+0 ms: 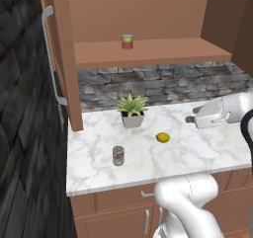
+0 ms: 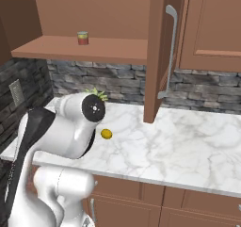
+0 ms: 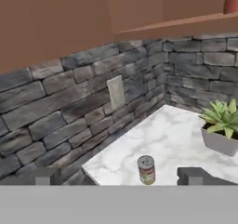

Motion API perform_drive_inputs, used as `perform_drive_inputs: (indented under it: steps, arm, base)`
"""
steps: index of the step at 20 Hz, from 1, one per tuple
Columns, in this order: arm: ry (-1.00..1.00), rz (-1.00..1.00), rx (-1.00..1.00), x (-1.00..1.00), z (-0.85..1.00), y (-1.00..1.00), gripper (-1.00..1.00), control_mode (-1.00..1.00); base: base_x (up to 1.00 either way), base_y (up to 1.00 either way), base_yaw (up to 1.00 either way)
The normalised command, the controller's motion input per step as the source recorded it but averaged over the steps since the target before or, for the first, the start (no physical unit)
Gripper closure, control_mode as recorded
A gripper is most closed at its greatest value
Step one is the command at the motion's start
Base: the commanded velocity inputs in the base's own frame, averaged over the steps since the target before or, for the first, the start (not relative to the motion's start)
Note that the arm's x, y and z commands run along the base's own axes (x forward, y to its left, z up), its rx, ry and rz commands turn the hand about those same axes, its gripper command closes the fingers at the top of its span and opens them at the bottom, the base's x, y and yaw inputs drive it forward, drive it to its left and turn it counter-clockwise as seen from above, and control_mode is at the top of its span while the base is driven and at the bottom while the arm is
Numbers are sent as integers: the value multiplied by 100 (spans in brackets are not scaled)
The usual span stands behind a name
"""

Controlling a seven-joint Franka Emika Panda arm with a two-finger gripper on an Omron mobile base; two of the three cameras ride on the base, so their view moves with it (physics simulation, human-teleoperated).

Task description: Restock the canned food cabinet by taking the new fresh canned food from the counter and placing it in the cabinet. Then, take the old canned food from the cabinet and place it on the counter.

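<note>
The squat red-orange can [image 1: 127, 41] [image 2: 83, 38] [image 3: 231, 0] stands alone on the inner shelf of the open wooden cabinet [image 1: 163, 52]. The taller pale-labelled can [image 1: 118, 155] [image 3: 147, 169] stands upright on the marble counter [image 1: 207, 155], near its front left. My gripper [image 1: 189, 119] [image 3: 118, 179] hovers over the counter's right part, pointing left, open with nothing between its fingers. The pale can lies well ahead of it, past the lemon. In the right base view my own arm hides the pale can.
A potted green plant [image 1: 132, 111] [image 3: 223, 125] sits at the back of the counter, and a small yellow lemon [image 1: 162, 137] [image 2: 107, 133] at mid-counter. The open cabinet door with its grey bar handle [image 1: 49, 54] [image 2: 169, 52] juts out. A stone wall carries an outlet [image 3: 115, 91].
</note>
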Motion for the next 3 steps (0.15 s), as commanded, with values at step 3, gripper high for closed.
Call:
perform_drive_inputs:
  steps: [3]
  arm:
    - [-4,-1,10,-13,0,-11,-100,-100]
  base:
    - [0,0,0]
